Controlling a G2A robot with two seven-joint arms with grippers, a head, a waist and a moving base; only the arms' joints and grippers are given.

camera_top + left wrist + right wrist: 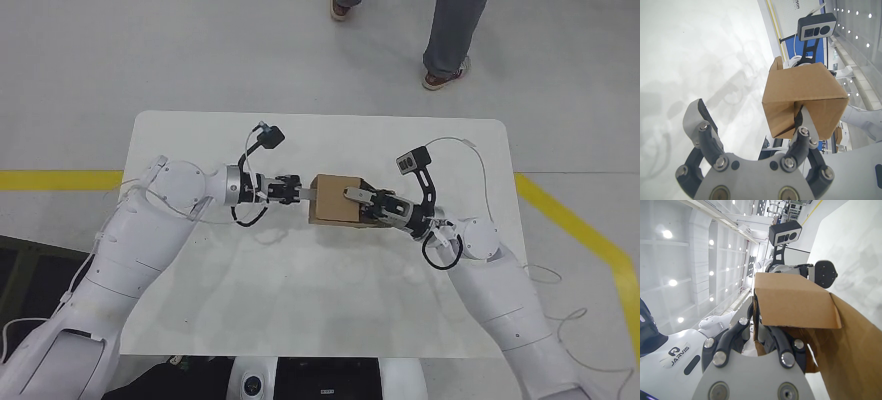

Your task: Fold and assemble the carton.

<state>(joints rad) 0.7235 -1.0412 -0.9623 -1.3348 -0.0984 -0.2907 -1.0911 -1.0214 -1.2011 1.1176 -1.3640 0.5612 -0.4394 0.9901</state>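
A brown carton (335,203) is held above the middle of the white table (300,290), between my two arms. My right gripper (362,196) is shut on one cardboard wall at the carton's right end; in the right wrist view the right gripper (755,310) clamps that wall of the carton (795,306), and a loose flap (857,344) hangs toward the table. My left gripper (751,104) is open at the carton's left end. One of its fingers (806,117) presses into the seam of the folded end of the carton (802,91); the other finger (702,113) stands free over the table.
The table around the carton is bare white surface, with room on every side. Its far edge (320,114) and near edge (300,353) lie well away from both grippers. The right arm's wrist camera (816,26) sticks up behind the carton.
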